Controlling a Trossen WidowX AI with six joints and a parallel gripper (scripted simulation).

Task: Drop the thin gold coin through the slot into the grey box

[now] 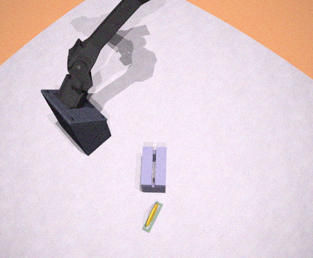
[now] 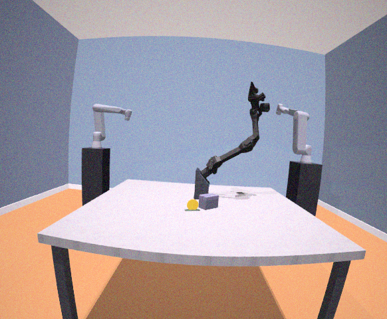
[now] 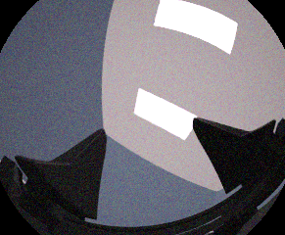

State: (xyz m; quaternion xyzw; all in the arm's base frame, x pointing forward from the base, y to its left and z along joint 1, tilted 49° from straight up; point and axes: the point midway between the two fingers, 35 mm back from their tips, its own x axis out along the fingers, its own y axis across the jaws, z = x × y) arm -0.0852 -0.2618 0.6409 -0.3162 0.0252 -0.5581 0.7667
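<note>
"Where do I start?"

"Your tool (image 2: 251, 88) (image 3: 150, 128) is released, its fingers wide apart, and raised high over the surface (image 1: 220, 166) (image 2: 200, 233), pointing upward. I'd bring it round to point down above the coin (image 1: 152, 215) (image 2: 192, 204) first."

"And the coin is where?"

"On its edge in the green holder (image 1: 146, 230) (image 2: 191, 210), just beside the near end of the slotted box (image 1: 161, 166) (image 2: 208, 201)."

"How should I take it?"

"Set one finger to each flat face, come straight down, and pinch the upper part, so you'd miss the holder's rim. Close gently; a crooked pinch could tip or twist it. Then lift straight up before turning."

"Which way does it point?"

"In the top view its long line slants, upper end to the right, lower end to the left, along the holder. The slot runs nearly straight up and down there, so you'll need a modest counterclockwise turn, keeping the coin upright."
</note>
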